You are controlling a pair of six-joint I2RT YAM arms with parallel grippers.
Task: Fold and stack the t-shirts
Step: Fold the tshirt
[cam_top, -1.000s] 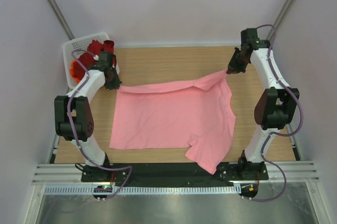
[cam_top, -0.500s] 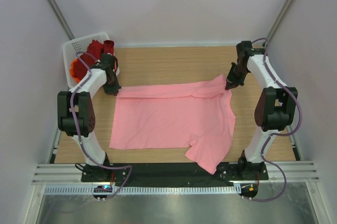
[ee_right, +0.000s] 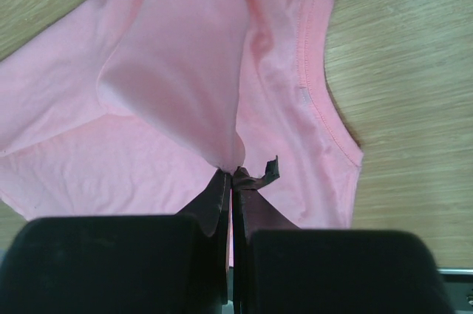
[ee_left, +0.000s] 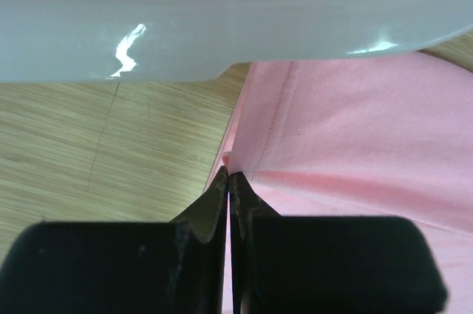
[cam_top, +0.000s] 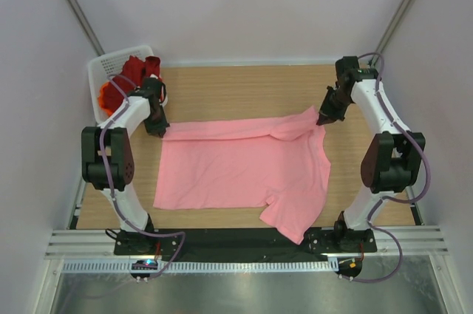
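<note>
Since a second earlier the right gripper (cam_top: 323, 120) had drawn back from 12 o'clock toward 6 o'clock, and the left gripper (cam_top: 158, 130) had done the same by a smaller amount. The far edge of the light pink t-shirt (cam_top: 236, 170) came with them.

The right gripper was closed tight on a pinch of the pink cloth. In its wrist view a peak of fabric rose from the jaws, with the neckline curving away at 2 o'clock. The left gripper was likewise clamped fully together on the shirt's corner, where a stitched hem ran up from the fingertips.

Between the two grippers the far edge lay doubled over in a narrow fold. The left gripper held the shirt's 10 o'clock corner and the right gripper its 2 o'clock corner. The rest of the shirt lay spread flat on the tabletop (cam_top: 244, 89), with one sleeve trailing off toward 5 o'clock over the near edge.

At the tabletop's 10 o'clock corner, just beyond the left gripper, stood a white mesh basket (cam_top: 105, 60). It held the dark red t-shirt (cam_top: 137, 67) and the orange t-shirt (cam_top: 108, 97), both bunched.
</note>
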